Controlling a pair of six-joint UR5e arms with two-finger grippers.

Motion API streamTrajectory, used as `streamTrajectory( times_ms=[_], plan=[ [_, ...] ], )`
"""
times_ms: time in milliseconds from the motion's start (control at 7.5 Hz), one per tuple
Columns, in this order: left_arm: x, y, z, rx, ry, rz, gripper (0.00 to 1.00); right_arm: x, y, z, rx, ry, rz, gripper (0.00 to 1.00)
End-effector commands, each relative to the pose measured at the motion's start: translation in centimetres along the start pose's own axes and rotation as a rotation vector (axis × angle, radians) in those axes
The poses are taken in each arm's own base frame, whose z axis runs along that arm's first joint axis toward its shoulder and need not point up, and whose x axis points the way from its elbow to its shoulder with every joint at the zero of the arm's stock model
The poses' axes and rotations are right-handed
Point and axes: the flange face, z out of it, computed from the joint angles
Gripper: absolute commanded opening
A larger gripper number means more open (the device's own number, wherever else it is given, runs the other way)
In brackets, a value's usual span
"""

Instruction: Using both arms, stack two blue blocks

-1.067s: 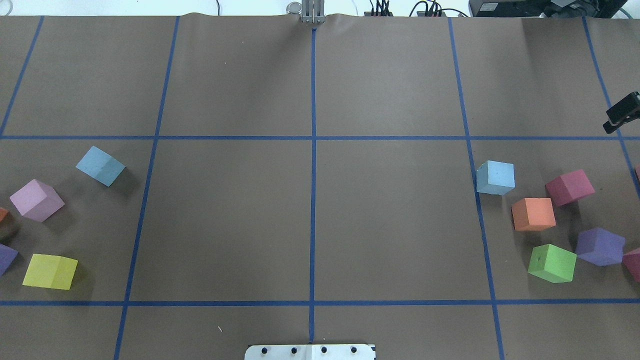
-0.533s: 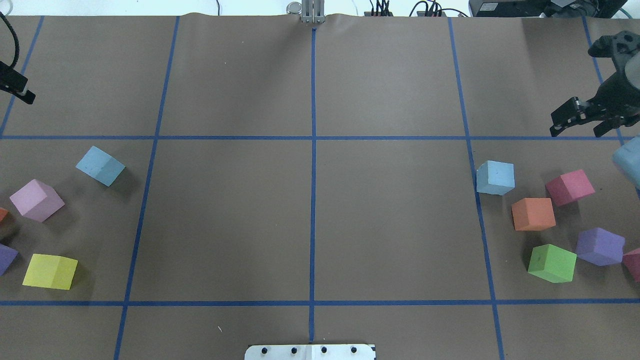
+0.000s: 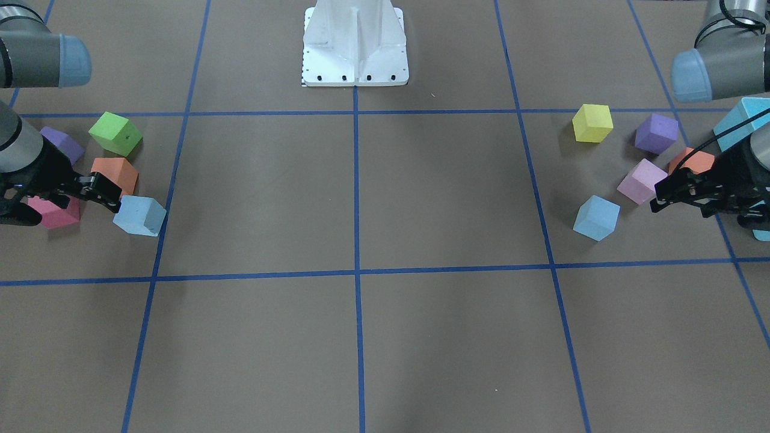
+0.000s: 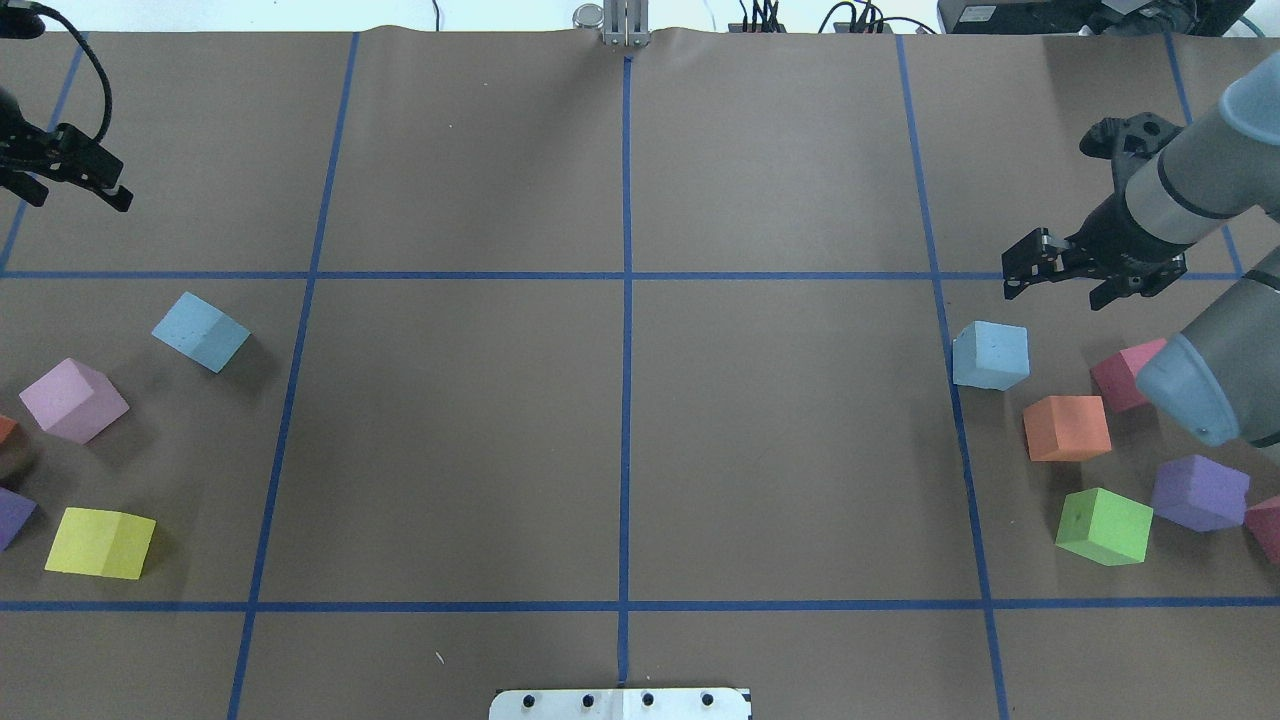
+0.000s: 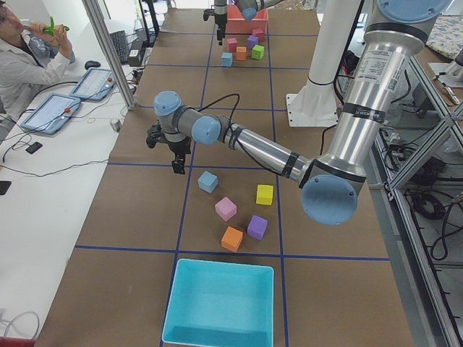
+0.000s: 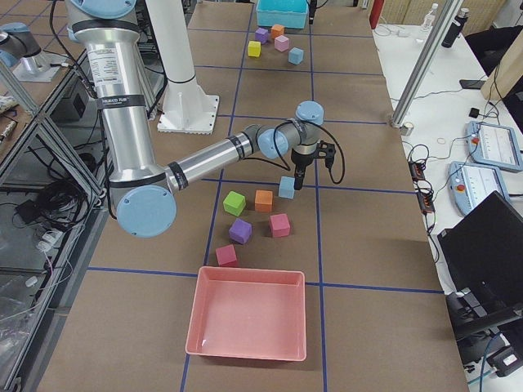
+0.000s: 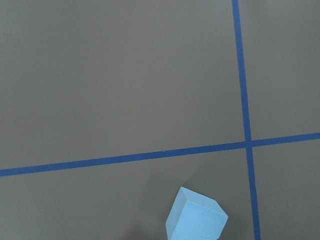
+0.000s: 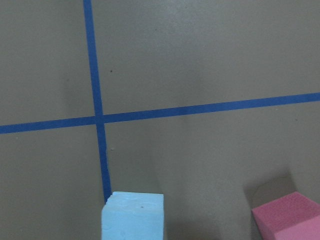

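Two pale blue blocks lie far apart on the brown table. One blue block is on the left side, also low in the left wrist view. My left gripper hangs open and empty beyond it, apart from it. The other blue block is on the right side, at the bottom edge of the right wrist view. My right gripper hangs open and empty just beyond it, above the table.
Pink, yellow and purple cubes lie near the left block. Orange, magenta, green and purple cubes crowd the right one. A turquoise bin and a pink bin stand at the table's ends.
Both arms have swung in from the table's ends. The right gripper has moved left toward the right blue block; the left gripper has moved right. The blocks have not moved.
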Motion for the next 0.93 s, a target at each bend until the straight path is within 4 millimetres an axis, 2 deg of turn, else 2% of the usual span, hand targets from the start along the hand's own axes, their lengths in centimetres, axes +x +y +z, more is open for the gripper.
streamTrajectory(
  times_ms=[0,267,400,667,800],
  plan=[
    [1.2,-0.9,4.0,0.023,-0.004,0.024,1.0,-1.8,0.8,0.6,0.007,-0.003,0.022,1.0],
    [2.5,-0.9,7.1,0.057,0.005,0.021,1.0,-2.2,1.3,1.3,0.012,0.011,0.018,1.0],
    [2.6,-0.9,7.2,0.059,0.002,0.023,1.0,-1.9,1.5,1.8,0.017,0.005,0.011,1.0],
    [2.7,-0.8,7.3,0.058,0.001,0.025,1.0,-3.2,2.7,4.6,0.029,0.049,-0.032,1.0],
    [2.6,-0.7,7.3,0.058,0.001,0.027,1.0,-3.4,2.7,5.5,0.025,0.061,-0.04,1.0]
  ],
)
